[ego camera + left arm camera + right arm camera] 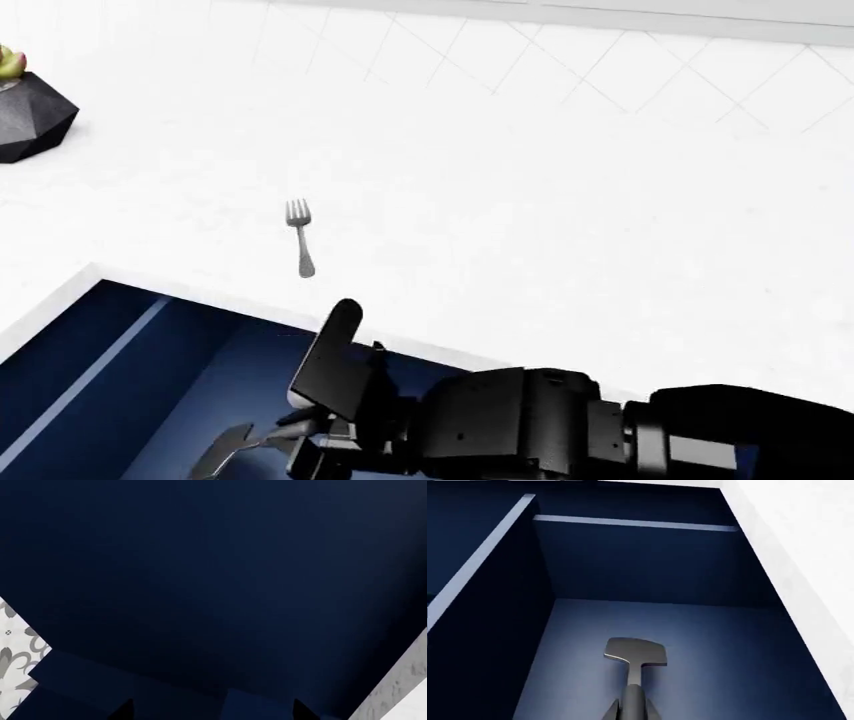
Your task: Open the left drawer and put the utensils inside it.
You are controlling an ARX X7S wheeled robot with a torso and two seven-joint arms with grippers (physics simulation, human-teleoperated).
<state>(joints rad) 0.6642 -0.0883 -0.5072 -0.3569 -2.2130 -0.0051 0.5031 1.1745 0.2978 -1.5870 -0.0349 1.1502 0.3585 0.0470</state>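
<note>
One fork [300,236] on counter [561,200], tines away; right end effector [632,707] grips spatula [635,656] handle, blade fwd in left drawer [707,630].

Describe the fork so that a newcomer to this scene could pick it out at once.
Start at the white countertop behind the open left drawer. The fork lies alone on it, just beyond the drawer's edge, tines pointing away. It is small, grey and four-tined, unlike the flat-bladed spatula down in the drawer.
</note>
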